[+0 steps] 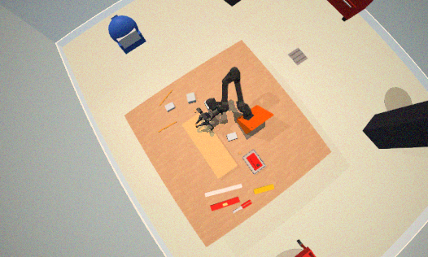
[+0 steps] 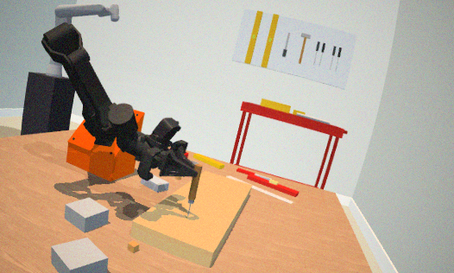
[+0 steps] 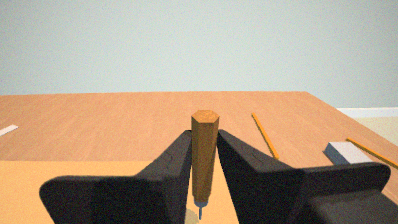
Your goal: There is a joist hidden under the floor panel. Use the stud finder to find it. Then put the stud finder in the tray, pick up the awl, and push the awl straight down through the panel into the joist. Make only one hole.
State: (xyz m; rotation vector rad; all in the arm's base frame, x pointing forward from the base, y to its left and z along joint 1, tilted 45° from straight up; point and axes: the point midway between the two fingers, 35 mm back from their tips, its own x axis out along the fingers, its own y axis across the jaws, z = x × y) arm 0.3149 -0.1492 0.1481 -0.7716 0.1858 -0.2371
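Observation:
The awl (image 2: 194, 187) (image 3: 203, 165) has a brown wooden handle and a thin metal shaft. It stands nearly upright, point down, slightly tilted in the exterior view. My gripper (image 2: 196, 169) (image 3: 203, 135) is shut on its handle near the top. The awl's tip is at or just above the pale yellow panel (image 1: 218, 156) (image 2: 227, 194) (image 3: 30, 190), near the panel's end by the small wooden cube; contact cannot be told, and no hole is discernible. The red stud finder (image 1: 253, 159) lies in the grey tray (image 1: 249, 164), beyond the panel's other end.
A white block (image 1: 232, 137) (image 2: 156, 184) lies between panel and orange robot base (image 1: 255, 117) (image 2: 99, 151). Two more blocks (image 1: 170, 106) (image 1: 190, 98) and two pencil-like sticks (image 1: 168, 127) (image 1: 166, 98) lie nearby. A red level (image 1: 224, 203), white strip (image 1: 224, 190) and yellow bar (image 1: 264, 189) lie beyond the panel.

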